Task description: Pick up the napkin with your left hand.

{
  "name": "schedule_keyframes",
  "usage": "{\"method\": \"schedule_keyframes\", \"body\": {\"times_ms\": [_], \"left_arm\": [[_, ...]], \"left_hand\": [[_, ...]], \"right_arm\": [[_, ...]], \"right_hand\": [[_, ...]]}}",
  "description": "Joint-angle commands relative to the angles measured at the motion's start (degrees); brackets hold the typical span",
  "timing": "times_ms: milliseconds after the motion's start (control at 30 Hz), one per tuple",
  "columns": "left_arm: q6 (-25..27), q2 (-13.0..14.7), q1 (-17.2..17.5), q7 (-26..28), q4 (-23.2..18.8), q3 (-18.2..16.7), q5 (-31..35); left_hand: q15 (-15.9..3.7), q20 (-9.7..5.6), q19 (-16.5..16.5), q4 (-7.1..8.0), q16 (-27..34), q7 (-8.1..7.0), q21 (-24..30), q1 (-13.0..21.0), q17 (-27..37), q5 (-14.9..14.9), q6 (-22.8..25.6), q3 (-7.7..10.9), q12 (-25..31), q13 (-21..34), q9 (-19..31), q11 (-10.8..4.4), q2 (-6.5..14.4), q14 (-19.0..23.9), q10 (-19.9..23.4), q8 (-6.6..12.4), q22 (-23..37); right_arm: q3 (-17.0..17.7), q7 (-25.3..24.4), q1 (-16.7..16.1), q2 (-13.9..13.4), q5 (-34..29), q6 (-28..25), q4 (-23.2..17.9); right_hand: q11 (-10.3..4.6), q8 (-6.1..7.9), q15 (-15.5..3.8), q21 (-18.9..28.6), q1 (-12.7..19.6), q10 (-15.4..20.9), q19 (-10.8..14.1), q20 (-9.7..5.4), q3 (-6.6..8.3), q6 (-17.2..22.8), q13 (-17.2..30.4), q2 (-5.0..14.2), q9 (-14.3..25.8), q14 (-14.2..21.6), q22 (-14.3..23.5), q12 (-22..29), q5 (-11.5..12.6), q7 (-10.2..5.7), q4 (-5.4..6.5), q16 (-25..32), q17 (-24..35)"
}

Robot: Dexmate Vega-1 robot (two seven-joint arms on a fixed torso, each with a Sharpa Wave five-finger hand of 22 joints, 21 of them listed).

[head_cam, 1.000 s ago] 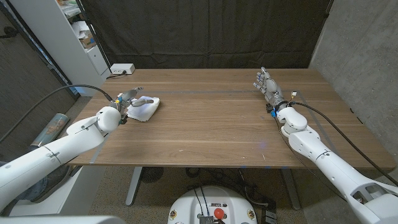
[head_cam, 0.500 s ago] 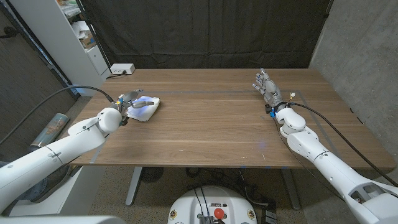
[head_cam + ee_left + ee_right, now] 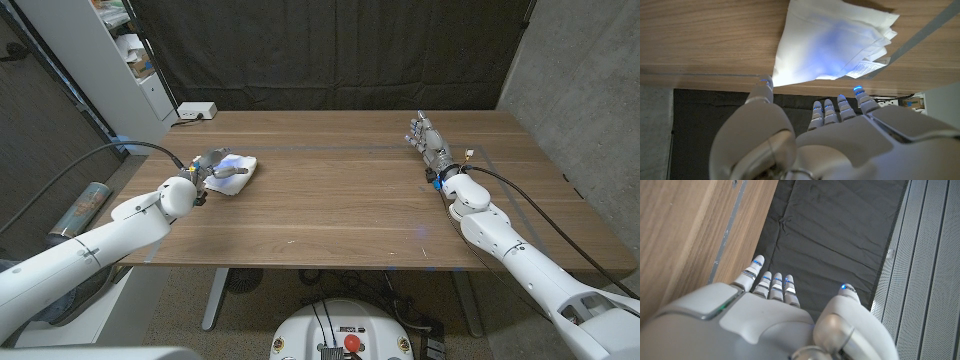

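The step in hand is the reach: the left hand [image 3: 207,166] hovers at the napkin [image 3: 233,170], which lies on the bench [image 3: 340,200] just ahead of the fingers [image 3: 832,111], near the bench's left edge. In the left wrist view the fingers are stretched out and apart, the thumb tip at the napkin's near corner and the rest reaching toward its other side, so nothing is clamped yet; whether any fingertip already touches the paper is hard to say from these angles. The napkin appears as a folded white stack with loose, slightly fanned edges, lit bluish by the fingertip lights. The next move likely calls for lowering the fingers onto the stack and drawing thumb and fingers together across it, gathering the layers so they lift as one and none slides away on the smooth wood. The right hand [image 3: 428,138] stands well apart across the bench, fingers straight and holding nothing.
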Motion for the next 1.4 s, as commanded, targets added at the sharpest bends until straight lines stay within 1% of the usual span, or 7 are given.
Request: {"method": "schedule_keyframes", "body": {"times_ms": [33, 167, 200, 700, 1167, 1367, 1400], "left_arm": [[0.9, -0.7, -0.1, 0.7, -0.1, 0.5, 0.1], [0.5, -1.2, -1.0, 0.2, 0.5, 1.2, 0.4], [1.1, -1.3, -1.2, 0.1, 0.4, 1.5, 0.7], [1.0, -2.4, -2.8, -0.9, 2.0, 3.1, 1.3], [-1.4, -3.9, -5.4, -2.8, 6.0, 4.9, 1.5], [-1.6, -4.7, -5.9, -2.6, 6.8, 5.1, 1.4], [-2.3, -4.8, -6.0, -2.8, 7.2, 5.2, 1.3]], "left_hand": [[-0.04, 0.14, 0.4, 0.37, 0.3, 0.13, -0.1, 0.7, 0.1, 0.0, 0.8, 0.17, 0.4, 0.2, 0.3, -0.05, 0.1, 0.2, 0.2, 0.00, 0.2], [-0.04, 0.14, 0.4, 0.41, 0.3, 0.13, -0.1, 0.8, 0.1, -0.1, 0.8, 0.13, 0.4, 0.2, 0.3, -0.06, 0.1, 0.2, 0.3, -0.01, 0.2], [-0.03, 0.14, 0.4, 0.41, 0.3, 0.08, -0.1, 0.8, 0.1, -0.1, 0.8, 0.13, 0.4, 0.2, 0.3, -0.06, 0.1, 0.2, 0.3, -0.02, 0.2], [-0.01, 0.21, 0.4, 0.49, 0.3, 0.04, -0.1, 0.9, 0.1, -0.1, 0.8, 0.03, 0.4, 0.2, 0.3, -0.13, 0.1, 0.3, 0.2, -0.13, 0.2], [-0.01, 0.18, 0.5, 0.57, 0.3, 0.04, -0.1, 1.1, 0.1, -0.2, 0.9, -0.09, 0.4, 0.2, 0.3, -0.04, 0.1, 0.4, 0.3, -0.19, 0.2], [-0.03, 0.16, 0.6, 0.59, 0.3, 0.05, -0.1, 1.2, 0.1, -0.2, 1.0, -0.14, 0.4, 0.2, 0.3, -0.16, 0.2, 0.4, 0.5, -0.21, 0.2], [0.00, 0.18, 0.6, 0.59, 0.3, 0.06, -0.1, 1.2, 0.1, -0.2, 1.0, -0.14, 0.4, 0.2, 0.3, -0.21, 0.2, 0.4, 0.5, -0.21, 0.2]], "right_arm": [[-0.1, 1.0, 0.7, -0.1, 0.1, 0.1, 0.7], [0.0, 1.1, 0.8, -0.4, 0.2, 0.0, 0.8], [0.1, 1.1, 0.8, -0.4, 0.2, 0.0, 0.8], [0.1, 1.7, 1.2, -0.5, 0.6, -0.3, 1.8], [-0.3, 1.5, 2.1, -0.1, 0.3, -1.0, 2.8], [-0.3, 1.3, 2.2, 0.1, 0.3, -0.9, 3.0], [-0.4, 1.2, 2.2, 0.1, 0.2, -0.9, 3.0]], "right_hand": [[-0.20, -0.04, 0.14, 0.0, 0.3, 0.5, 0.4, 0.08, -0.31, 0.6, 0.2, 0.52, 0.1, 0.4, 0.3, -0.2, -0.2, -0.09, 0.06, -0.1, 0.2], [-0.17, -0.03, 0.17, 0.0, 0.3, 0.5, 0.4, 0.10, -0.33, 0.6, 0.2, 0.53, 0.1, 0.4, 0.3, -0.2, -0.2, -0.12, 0.06, -0.2, 0.2], [-0.13, -0.03, 0.17, 0.0, 0.3, 0.5, 0.4, 0.09, -0.34, 0.6, 0.2, 0.54, 0.1, 0.4, 0.3, -0.2, -0.2, -0.12, 0.05, -0.2, 0.2], [-0.18, -0.05, 0.20, 0.0, 0.3, 0.4, 0.4, 0.08, -0.42, 0.6, 0.2, 0.59, 0.1, 0.4, 0.3, -0.2, -0.2, -0.13, 0.03, -0.2, 0.2], [-0.16, -0.05, 0.18, 0.0, 0.3, 0.6, 0.4, 0.15, -0.50, 0.6, 0.2, 0.63, 0.1, 0.4, 0.3, -0.2, -0.2, -0.14, 0.00, -0.2, 0.2], [-0.18, -0.06, 0.19, 0.0, 0.4, 0.5, 0.4, 0.12, -0.55, 0.6, 0.2, 0.63, 0.1, 0.4, 0.3, -0.2, -0.2, -0.17, -0.01, -0.2, 0.2], [-0.18, -0.05, 0.18, 0.0, 0.4, 0.5, 0.4, 0.11, -0.56, 0.6, 0.2, 0.63, 0.1, 0.4, 0.3, -0.2, -0.2, -0.13, -0.02, -0.2, 0.2]]}}
